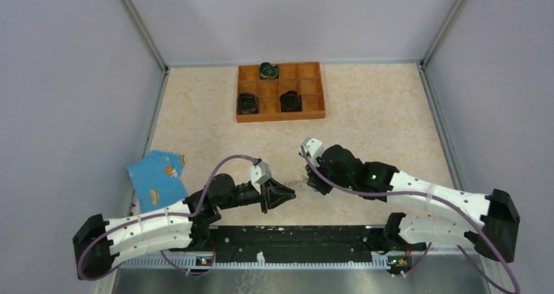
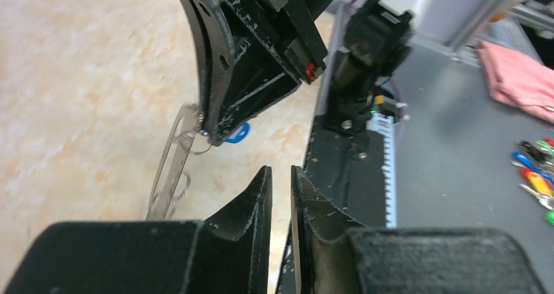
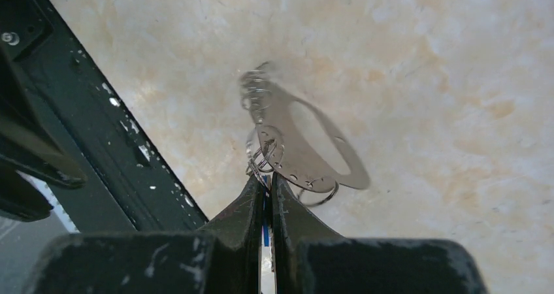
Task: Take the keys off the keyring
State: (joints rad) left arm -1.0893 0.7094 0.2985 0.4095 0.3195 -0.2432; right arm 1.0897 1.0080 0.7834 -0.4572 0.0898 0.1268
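My right gripper [image 3: 266, 179] is shut on the key [image 3: 264, 223], a thin piece with a blue head that shows between the fingers. The silver oval keyring [image 3: 307, 160] hangs from it by small wire rings, just above the table. In the top view the right gripper [image 1: 308, 181] holds the keyring [image 1: 299, 178] near the table's front middle. My left gripper [image 1: 289, 196] sits just left of it, empty, its jaws almost together [image 2: 281, 171]. In the left wrist view the keyring [image 2: 171, 166] and the blue key head [image 2: 239, 132] hang under the right gripper's fingers.
A wooden compartment tray [image 1: 281, 116] with round black objects [image 1: 290, 100] stands at the back. A light-blue packet [image 1: 157, 176] lies at the left edge. A black rail [image 1: 294, 236] runs along the near edge. Coloured keys [image 2: 536, 176] and a pink cloth [image 2: 516, 78] lie off the table.
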